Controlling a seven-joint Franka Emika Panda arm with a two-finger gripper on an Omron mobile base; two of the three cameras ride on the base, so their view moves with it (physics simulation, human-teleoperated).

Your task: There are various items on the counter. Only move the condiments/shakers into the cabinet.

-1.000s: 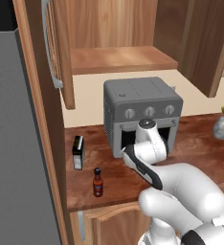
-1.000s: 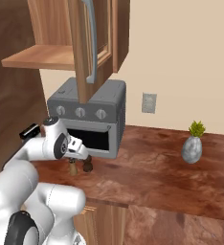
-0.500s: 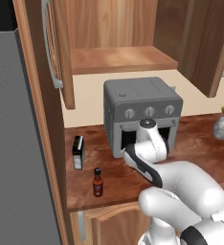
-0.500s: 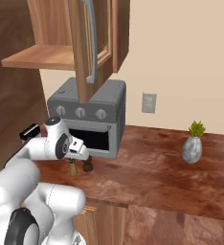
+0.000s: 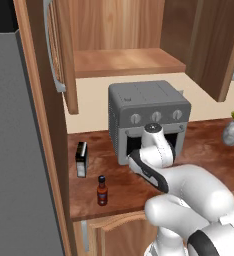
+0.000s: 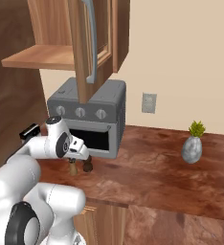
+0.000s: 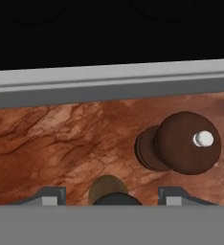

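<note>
Seen from the hand view, the tan shaker [image 7: 106, 191] with its dark cap stands straight below my gripper [image 7: 111, 197], between the two fingertips [image 7: 50, 196], with a gap on each side; the gripper is open. The dark brown knobbed pepper mill [image 7: 184, 142] stands just beside it on the counter [image 7: 61, 143]. From the right base view, my gripper [image 6: 74, 161] hangs low over the shaker [image 6: 73, 168] and pepper mill [image 6: 88, 165], in front of the toaster oven. The red sauce bottle [image 5: 102, 191] stands near the counter's front edge. Above, the cabinet [image 5: 124, 62] is open.
The grey toaster oven [image 5: 149, 115] sits against the wall right behind the gripper, its front rim [image 7: 109, 83] close in the hand view. A black-and-white box [image 5: 81, 159] stands at the left. A small potted plant [image 6: 192, 148] is at the far right. Cabinet doors [image 6: 87, 48] hang open overhead.
</note>
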